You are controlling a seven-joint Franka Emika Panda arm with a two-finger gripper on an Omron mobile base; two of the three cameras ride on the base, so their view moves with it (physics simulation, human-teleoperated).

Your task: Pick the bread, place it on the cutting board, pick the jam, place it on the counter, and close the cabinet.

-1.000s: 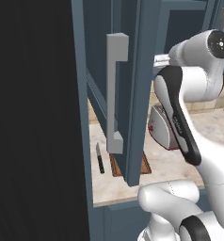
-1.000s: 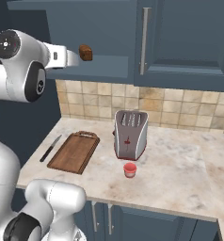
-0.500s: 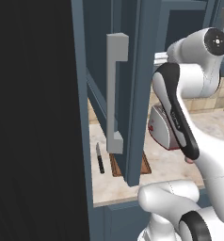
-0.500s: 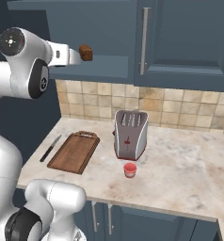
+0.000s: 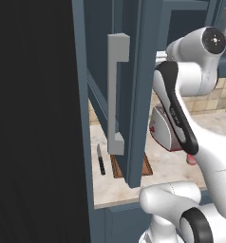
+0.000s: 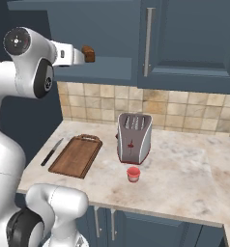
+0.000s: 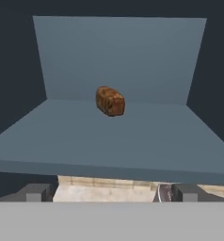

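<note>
The small brown bread chunk (image 7: 109, 100) is seen lying on the shelf of the open dark blue-grey cabinet (image 7: 109, 136), ahead of the spread, empty gripper (image 7: 111, 192). The small red jam jar (image 6: 133, 173) stands on the beige marble counter (image 6: 184, 178), near the silver toaster (image 6: 134, 138).

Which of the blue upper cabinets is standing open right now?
The cabinet at far left, holding the bread on its shelf; its door is swung outward, while the neighbouring door stays shut.

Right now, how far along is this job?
Oddly, the jam already stands on the counter. The open gripper faces the bread on the cabinet shelf, apart from it. Left: grasp the bread, set it on the bare cutting board, close the open door.
</note>
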